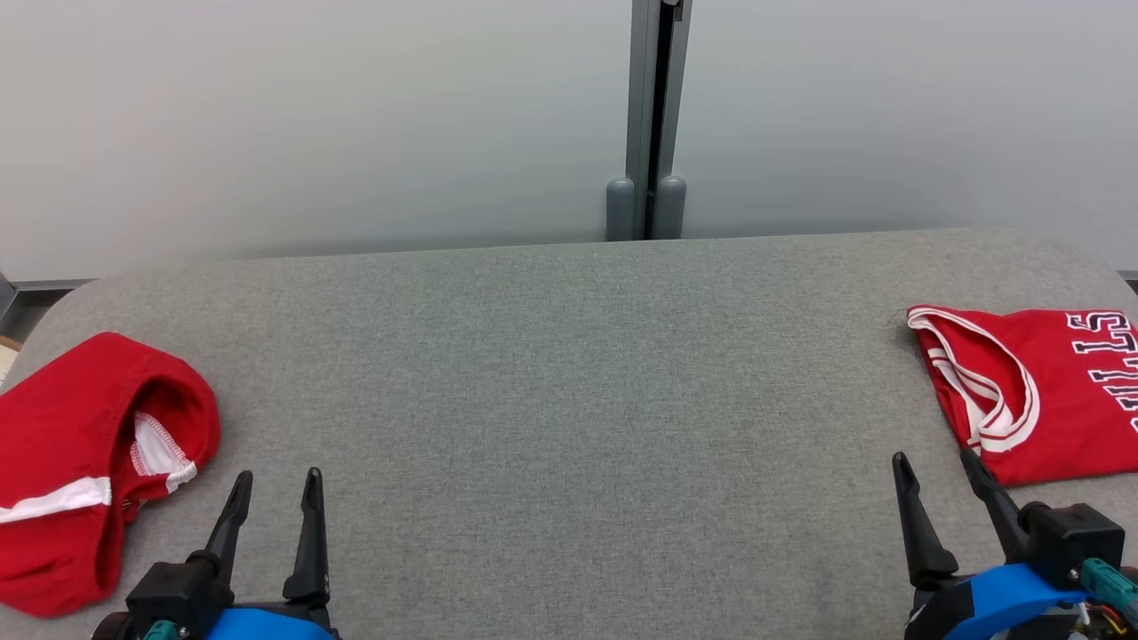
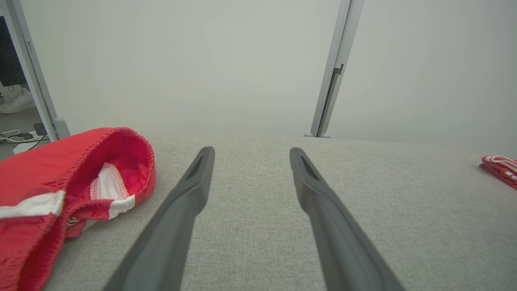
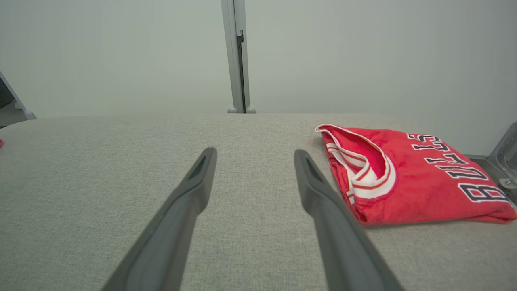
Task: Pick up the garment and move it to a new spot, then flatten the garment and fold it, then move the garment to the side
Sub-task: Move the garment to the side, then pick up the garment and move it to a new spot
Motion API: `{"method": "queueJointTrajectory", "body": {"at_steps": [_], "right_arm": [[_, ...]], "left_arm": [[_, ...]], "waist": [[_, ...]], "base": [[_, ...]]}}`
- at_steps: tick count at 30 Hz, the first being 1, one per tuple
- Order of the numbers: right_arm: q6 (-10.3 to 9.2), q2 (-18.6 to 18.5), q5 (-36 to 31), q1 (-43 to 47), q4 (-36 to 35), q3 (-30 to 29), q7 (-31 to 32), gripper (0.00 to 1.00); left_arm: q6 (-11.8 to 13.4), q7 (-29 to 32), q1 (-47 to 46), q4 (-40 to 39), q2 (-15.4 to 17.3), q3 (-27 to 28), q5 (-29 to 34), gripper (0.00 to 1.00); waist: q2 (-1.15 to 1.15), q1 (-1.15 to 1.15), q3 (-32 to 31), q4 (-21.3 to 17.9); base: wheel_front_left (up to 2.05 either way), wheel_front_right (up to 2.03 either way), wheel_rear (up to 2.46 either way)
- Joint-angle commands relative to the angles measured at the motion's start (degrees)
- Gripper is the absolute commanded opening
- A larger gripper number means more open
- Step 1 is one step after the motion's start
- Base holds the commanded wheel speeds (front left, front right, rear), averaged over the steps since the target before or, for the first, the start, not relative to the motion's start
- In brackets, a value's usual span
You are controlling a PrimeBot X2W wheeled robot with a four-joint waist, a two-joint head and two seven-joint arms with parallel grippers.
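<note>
A crumpled red garment (image 1: 80, 462), shorts with a white stripe and an open waistband, lies at the left end of the grey padded table (image 1: 569, 373). It also appears in the left wrist view (image 2: 48, 190), left of the fingers. My left gripper (image 1: 276, 478) (image 2: 251, 151) is open and empty, just right of the shorts and apart from them. A folded red jersey (image 1: 1040, 391) (image 3: 412, 178) with white trim and dark lettering lies flat at the right end. Just left of its near corner, my right gripper (image 1: 933, 460) (image 3: 255, 151) stands open and empty.
A pale wall with a grey vertical post (image 1: 656, 116) rises behind the table's far edge. The table corners are rounded at both ends. Floor and cables (image 2: 20, 137) show past the left end. Bare grey cloth spans the middle between the two garments.
</note>
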Motion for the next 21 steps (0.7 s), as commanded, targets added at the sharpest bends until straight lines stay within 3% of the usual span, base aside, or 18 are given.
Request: {"method": "queueJointTrajectory", "body": {"at_steps": [1, 12, 21], "right_arm": [[0.01, 0.16, -0.11, -0.01, 0.26, 0.07, -0.58, 1.00], [0.01, 0.29, -0.74, -0.71, 2.19, -0.33, -2.16, 1.00], [0.01, 0.31, -0.89, -1.31, 3.14, -0.50, -3.23, 1.00]], "left_arm": [[-0.24, -0.24, -0.29, 0.16, -0.08, 0.35, 0.33, 1.00], [-1.16, -0.24, -1.29, 0.23, -0.74, 1.31, 1.14, 1.00], [-1.50, -0.24, -1.76, -0.16, -1.01, 1.99, 1.86, 1.00]], "waist": [[0.00, 0.00, 0.08, 0.03], [0.00, 0.00, 0.95, 1.98], [0.00, 0.00, 1.38, 9.22]], "base": [[0.00, 0.00, 0.00], [0.00, 0.00, 0.00], [0.00, 0.00, 0.00]]}}
